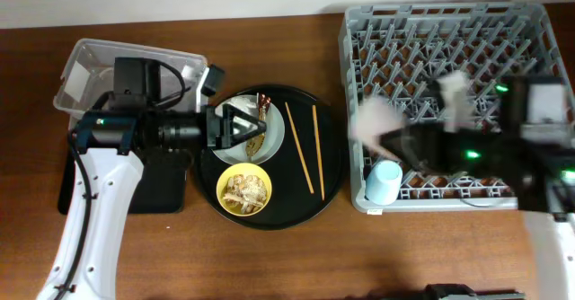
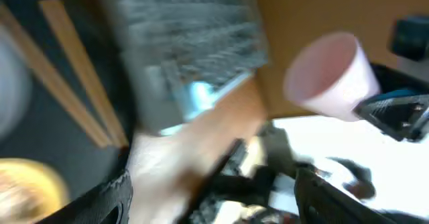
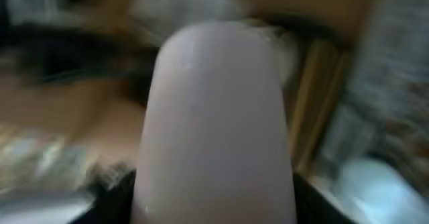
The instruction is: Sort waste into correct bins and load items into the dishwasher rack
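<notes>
- We judged the step in hand to be loading the rack. The right gripper (image 1: 396, 141) was clamped on the small pink cup (image 1: 372, 120), gripping it near its base as the left wrist view showed, just above the left side of the dishwasher rack (image 1: 503, 30).
- Both wrist views were badly blurred, so we could not tell exactly how the cup was tilted.
- The small light blue cup (image 1: 384, 181) already sat in the rack's corner nearest the round black tray (image 1: 296, 201).
- The left gripper (image 1: 247, 127) was spread wide with nothing between its fingers, poised over the plate (image 1: 275, 131), near the brown scrap (image 1: 262, 102).
- The yellow bowl (image 1: 244, 190) with its food scraps and the two chopsticks (image 1: 299, 147) lay on the round tray. The clear tub (image 1: 85, 66) and the flat black tray (image 1: 162, 188) waited at the left.
- In our view the next move called for lowering the pink cup among the pegs, clear of the blue one, and only then opening the fingers.
</notes>
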`<state>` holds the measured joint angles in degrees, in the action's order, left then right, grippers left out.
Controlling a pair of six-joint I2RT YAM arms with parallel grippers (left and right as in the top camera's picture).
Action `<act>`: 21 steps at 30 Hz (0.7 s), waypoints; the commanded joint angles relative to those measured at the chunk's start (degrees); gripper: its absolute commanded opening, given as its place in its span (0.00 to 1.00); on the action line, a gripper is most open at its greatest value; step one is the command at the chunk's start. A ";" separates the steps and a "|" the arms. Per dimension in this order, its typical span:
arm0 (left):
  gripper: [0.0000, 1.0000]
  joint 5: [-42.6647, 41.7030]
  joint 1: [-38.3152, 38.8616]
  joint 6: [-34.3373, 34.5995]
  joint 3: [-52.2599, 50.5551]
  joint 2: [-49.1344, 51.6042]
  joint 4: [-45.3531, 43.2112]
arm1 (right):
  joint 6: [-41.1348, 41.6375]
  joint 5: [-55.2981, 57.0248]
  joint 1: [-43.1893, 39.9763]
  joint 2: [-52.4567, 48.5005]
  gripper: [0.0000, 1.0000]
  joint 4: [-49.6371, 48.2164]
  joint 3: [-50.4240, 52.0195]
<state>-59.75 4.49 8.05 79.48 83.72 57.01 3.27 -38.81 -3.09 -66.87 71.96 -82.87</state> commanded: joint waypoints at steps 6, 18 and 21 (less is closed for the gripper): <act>0.78 16.72 0.00 -3.04 0.02 -0.17 4.85 | 12.72 38.45 -8.98 -17.68 0.44 4.61 11.63; 0.70 57.75 23.34 9.18 -9.33 0.26 4.35 | 7.72 17.35 -8.94 -2.78 0.82 0.85 1.05; 0.52 59.08 31.87 15.82 -18.58 6.21 -9.79 | 7.72 17.33 -8.94 -0.72 0.82 2.19 1.07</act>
<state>-6.50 32.21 17.19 65.54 85.38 51.92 11.55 -20.36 -11.70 -67.64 73.60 -81.87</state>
